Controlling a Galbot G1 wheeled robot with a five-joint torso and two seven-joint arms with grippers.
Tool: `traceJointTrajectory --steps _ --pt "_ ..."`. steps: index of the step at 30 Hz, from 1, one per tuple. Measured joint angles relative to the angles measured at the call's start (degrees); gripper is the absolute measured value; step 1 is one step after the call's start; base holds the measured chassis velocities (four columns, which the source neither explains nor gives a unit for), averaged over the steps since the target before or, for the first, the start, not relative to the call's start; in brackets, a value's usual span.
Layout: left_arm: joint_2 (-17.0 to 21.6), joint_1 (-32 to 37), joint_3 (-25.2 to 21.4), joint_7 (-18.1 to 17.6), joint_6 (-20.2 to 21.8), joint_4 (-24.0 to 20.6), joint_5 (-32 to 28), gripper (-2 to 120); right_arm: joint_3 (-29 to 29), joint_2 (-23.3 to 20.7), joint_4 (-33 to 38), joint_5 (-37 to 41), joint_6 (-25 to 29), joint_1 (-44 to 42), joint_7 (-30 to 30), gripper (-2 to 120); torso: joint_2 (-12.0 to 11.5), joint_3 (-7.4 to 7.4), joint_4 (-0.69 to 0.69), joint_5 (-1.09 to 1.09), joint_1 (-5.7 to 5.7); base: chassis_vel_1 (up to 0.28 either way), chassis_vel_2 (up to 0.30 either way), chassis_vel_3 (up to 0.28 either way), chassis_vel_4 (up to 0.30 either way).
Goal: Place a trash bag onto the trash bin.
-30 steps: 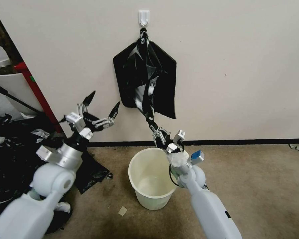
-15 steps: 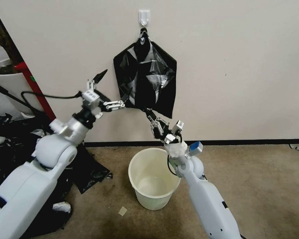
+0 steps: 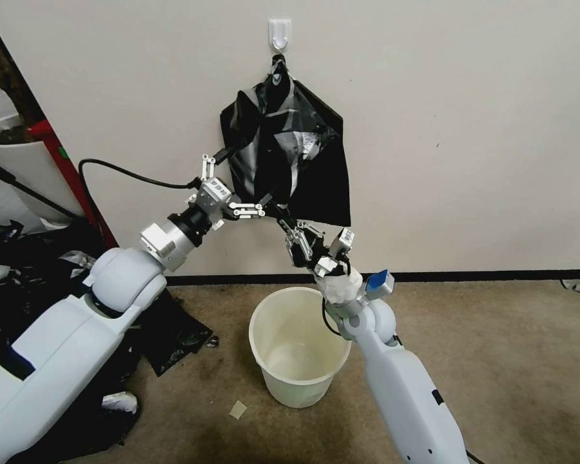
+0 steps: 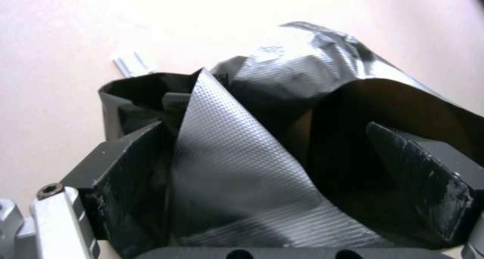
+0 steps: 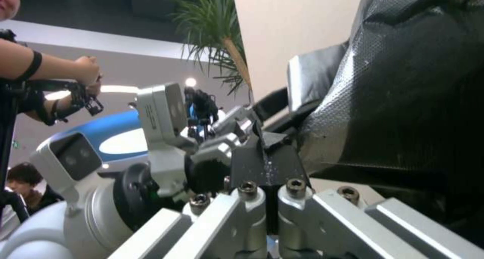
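The left gripper (image 3: 248, 183) has been brought up to the hanging trash bag (image 3: 283, 154) — fingers spread wide w/ film between them. Right gripper (image 3: 278, 219) is clamped on its lower edge (bag's mouth likely being opened), above the trash bin (image 3: 264, 351).

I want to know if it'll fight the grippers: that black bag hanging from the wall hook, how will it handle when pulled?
The trash bag is likely floppy: it hangs in shiny creases and folds between the left gripper's open fingers. It probably weighs little, held by one small hook. The film may slip from the right gripper pinching its bottom corner.
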Motion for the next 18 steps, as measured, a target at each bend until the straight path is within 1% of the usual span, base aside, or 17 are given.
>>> traceJointTrajectory --steps 4,5,7,8,11,12,15,16,18 --pt "0.33 0.05 -0.13 0.00 0.45 0.46 1.04 100 -0.21 -0.11 -0.09 -0.02 0.01 0.31 0.04 0 0.00 0.00 0.01 0.00 0.00 0.000 0.000 0.000 0.000" --pt "0.30 0.05 -0.13 0.00 0.45 0.80 1.20 98 -0.30 -0.17 -0.02 -0.02 0.01 0.32 0.04 0 0.00 0.00 0.00 -0.01 0.00 0.000 0.000 0.000 0.000" --pt "-0.03 0.05 -0.20 -0.01 0.45 1.51 1.39 90 -0.52 -0.29 0.12 -0.01 0.01 0.33 0.05 0 0.00 0.00 0.00 -0.01 0.00 0.000 0.000 0.000 0.000" --pt "-0.03 0.05 -0.20 -0.01 0.45 1.51 1.39 90 -0.52 -0.29 0.12 -0.01 0.01 0.33 0.05 0 0.00 0.00 0.00 -0.01 0.00 0.000 0.000 0.000 0.000" --pt "-0.51 0.05 -0.37 -0.01 0.45 2.39 1.40 76 -0.68 -0.41 0.13 -0.01 0.03 0.33 0.08 0 0.00 0.00 0.00 -0.01 0.00 0.000 0.000 0.000 0.000" --pt "-0.51 0.05 -0.37 -0.01 0.45 2.39 1.40 76 -0.68 -0.41 0.13 -0.01 0.03 0.33 0.08 0 0.00 0.00 0.00 -0.01 0.00 0.000 0.000 0.000 0.000" --pt "-1.06 0.03 -0.41 -0.02 0.45 3.17 1.08 63 -0.85 -0.56 0.16 -0.22 0.25 0.30 0.61 0 0.00 0.00 0.00 -0.01 0.00 0.000 0.000 0.000 0.000" --pt "-1.06 0.03 -0.41 -0.02 0.45 3.17 1.08 63 -0.85 -0.56 0.16 -0.22 0.25 0.30 0.61 0 0.00 0.00 0.00 -0.01 0.00 0.000 0.000 0.000 0.000" --pt "-1.37 -0.06 -0.41 -0.05 0.60 3.50 0.51 54 -0.94 -0.62 0.22 -0.35 0.45 0.27 1.16 0 0.00 0.00 0.00 -0.01 0.00 0.000 0.000 0.000 0.000"
